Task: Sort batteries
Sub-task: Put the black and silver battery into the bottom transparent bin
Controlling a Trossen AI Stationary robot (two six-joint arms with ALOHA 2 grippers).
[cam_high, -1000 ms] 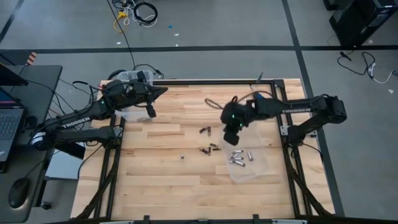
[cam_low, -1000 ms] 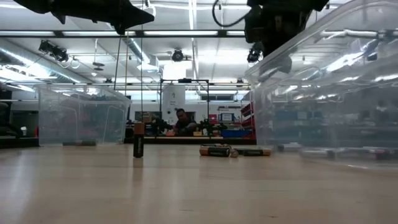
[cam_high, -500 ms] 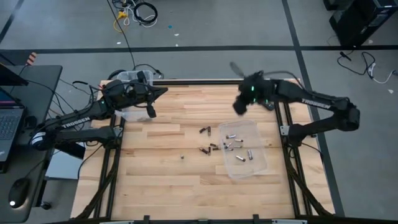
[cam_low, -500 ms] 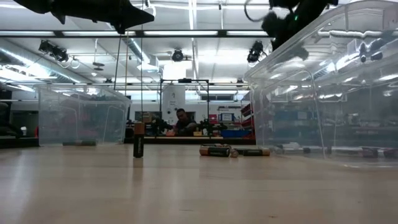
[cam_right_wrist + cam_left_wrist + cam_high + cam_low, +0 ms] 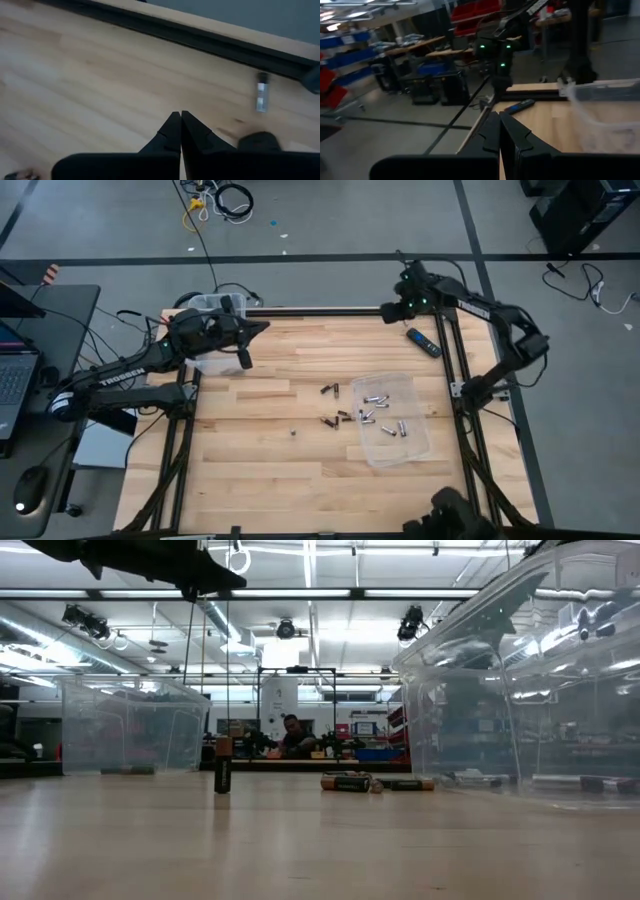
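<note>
Since the earlier frames, the right gripper (image 5: 388, 308) has swung away from above the clear tray (image 5: 424, 442) and now sits at the table's far edge, beyond the tray; its two dark fingers are pressed together with nothing between them. The left gripper (image 5: 262, 325) hovers well to the tray's left, also at the far side, its fingers likewise closed on nothing.

Several silvery batteries (image 5: 378, 418) lie inside the tray. A few dark batteries (image 5: 334, 418) lie on the wood just left of the tray, and a lone cell (image 5: 293, 431) stands further left. A black-and-blue remote-like bar (image 5: 422, 342) lies beyond the tray.

We judge the next pick needs a gripper to open before it comes down, then straddle one dark cell across its width, since these small smooth metal cylinders will roll on the slick pale planks. The tray is thin, glossy transparent plastic with rounded walls; we would avoid nudging it.
</note>
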